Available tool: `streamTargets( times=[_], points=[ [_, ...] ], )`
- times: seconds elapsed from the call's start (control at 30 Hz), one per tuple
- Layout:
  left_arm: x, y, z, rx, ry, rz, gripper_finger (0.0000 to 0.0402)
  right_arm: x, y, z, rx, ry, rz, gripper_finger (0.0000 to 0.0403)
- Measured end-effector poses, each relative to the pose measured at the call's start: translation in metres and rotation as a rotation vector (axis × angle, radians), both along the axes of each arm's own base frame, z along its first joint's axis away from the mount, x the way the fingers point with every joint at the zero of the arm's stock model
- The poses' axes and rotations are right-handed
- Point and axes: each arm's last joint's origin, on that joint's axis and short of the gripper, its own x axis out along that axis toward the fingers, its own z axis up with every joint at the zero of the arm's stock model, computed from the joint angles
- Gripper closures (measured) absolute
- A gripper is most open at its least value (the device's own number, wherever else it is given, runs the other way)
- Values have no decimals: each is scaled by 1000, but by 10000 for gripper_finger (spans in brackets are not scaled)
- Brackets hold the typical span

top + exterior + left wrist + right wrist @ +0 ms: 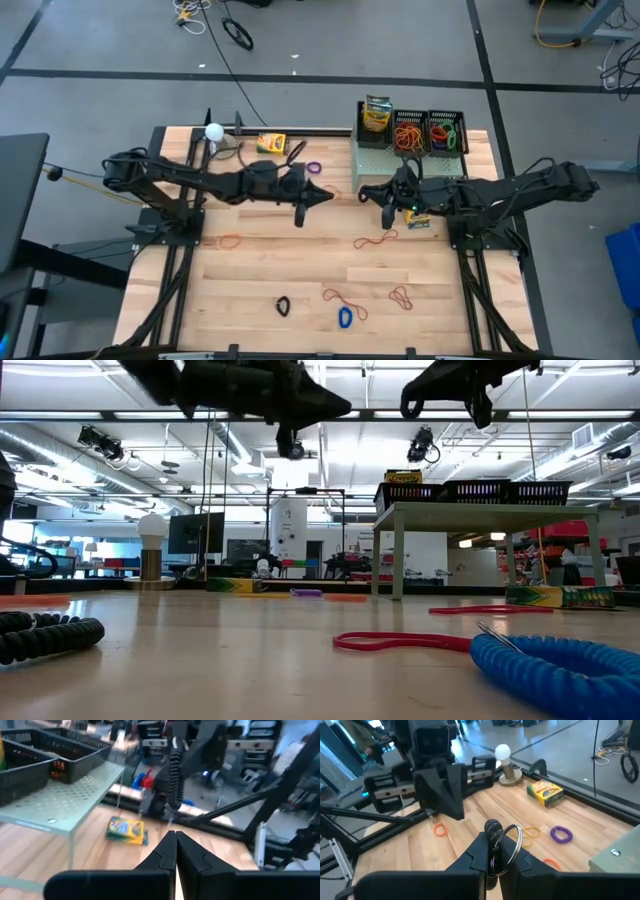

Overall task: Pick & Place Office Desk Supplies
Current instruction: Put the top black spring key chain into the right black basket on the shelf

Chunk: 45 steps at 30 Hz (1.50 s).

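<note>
Fingers of my right gripper (pixel 492 851) clamp a black coiled band (pixel 493 832) raised above the wooden worktop (pixel 250 280) for transfer; left gripper (pixel 175 851) closed, empty.

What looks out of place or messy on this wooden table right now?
Thin rubber-band loops lie scattered over the bare wooden table rather than in the small black mesh trays: a red loop, a blue loop and a black loop. One yellow-and-green crayon box lies flat beside the white ball on a stand.
</note>
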Motion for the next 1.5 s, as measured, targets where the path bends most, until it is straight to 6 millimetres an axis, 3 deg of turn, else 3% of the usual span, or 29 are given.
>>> streamTargets(
  times=[0.27, 0.5, 0.77, 0.93, 1.1, 1.27, 1.37, 1.5],
  points=[
    [-41, 7, -45, -181, -217, 64, 391, 2, 0, -2, -15, 14, 14, 350],
    [-58, 16, -57, -264, -273, 103, 376, -1, 1, 14, -41, 93, 50, 387],
    [-65, 15, -44, -69, -322, 101, 396, -30, -4, 68, -60, 343, 21, 381],
    [-66, 15, -41, -21, -329, 105, 388, -59, -14, 106, -80, 456, -109, 384],
    [-66, 15, -45, -41, -294, 107, 387, -78, -34, 130, -60, 579, -279, 384],
    [-65, 15, -46, -83, -286, 106, 392, -68, -61, 142, -48, 719, -470, 384],
    [-65, 15, -46, -82, -286, 100, 392, -50, -84, 137, -57, 793, -504, 384],
    [-65, 15, -46, -83, -285, 102, 391, -41, -130, 118, 50, 940, -624, 385]
  ],
)
